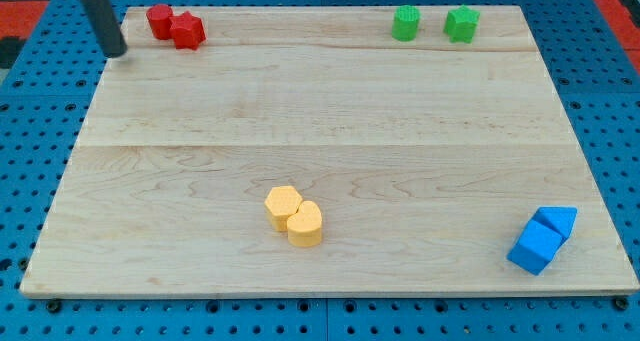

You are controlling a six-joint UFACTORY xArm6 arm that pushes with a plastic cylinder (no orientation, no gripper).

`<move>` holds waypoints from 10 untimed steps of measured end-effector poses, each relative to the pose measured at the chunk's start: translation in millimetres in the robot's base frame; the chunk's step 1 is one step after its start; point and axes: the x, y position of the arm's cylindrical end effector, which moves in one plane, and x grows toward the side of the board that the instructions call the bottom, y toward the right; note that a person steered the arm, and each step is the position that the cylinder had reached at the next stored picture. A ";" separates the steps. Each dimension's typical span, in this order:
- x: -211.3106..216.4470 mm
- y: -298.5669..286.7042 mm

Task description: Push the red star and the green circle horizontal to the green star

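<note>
Two red blocks sit touching at the board's top left: one rounder red block (159, 20) and the red star (187, 30) just to its right. The green circle (406, 23) and the green star (462, 24) stand side by side, a little apart, at the top right edge. My tip (117, 51) is at the board's top left corner, left of and slightly below the red blocks, not touching them.
Two yellow blocks (294, 215) sit touching at the bottom centre. Two blue blocks (543, 239) sit touching at the bottom right corner. The wooden board (320, 131) lies on a blue pegboard surface (30, 101).
</note>
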 end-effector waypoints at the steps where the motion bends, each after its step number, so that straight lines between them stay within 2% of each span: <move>1: -18.8 54.1; 2: -30.5 84.8; 4: -32.5 198.7; 5: -35.8 153.6; 7: -39.4 306.5; 8: -23.2 343.6; 9: -3.4 268.2; 10: -7.1 131.8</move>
